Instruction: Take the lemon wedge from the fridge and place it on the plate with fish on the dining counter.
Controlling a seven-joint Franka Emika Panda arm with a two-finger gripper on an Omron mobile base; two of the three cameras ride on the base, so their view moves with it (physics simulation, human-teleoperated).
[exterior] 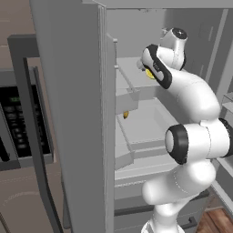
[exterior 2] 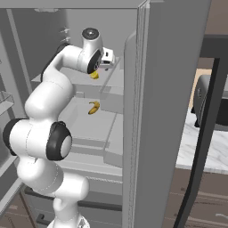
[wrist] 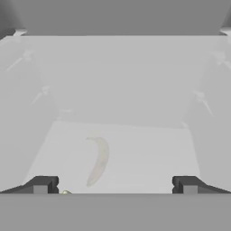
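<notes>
Grey steel and pale shelves: we see the tall grey French-door fridge standing open with the white arm reaching inside.

In both base views we find the tiny bright yellow lemon wedge on an upper shelf, just under the arm's wrist, and a small darker orange-yellow curved bit on the shelf below. The right base view adds a white marble counter with grey veins past the fridge door, while the left base view shows a dark built-in microwave beside the other door. In the hand view the end effector has its fingertips spread wide apart, gripping nothing, over a pale translucent shelf through which the curved bit shows faintly. We can read no writing or brand anywhere.
</notes>
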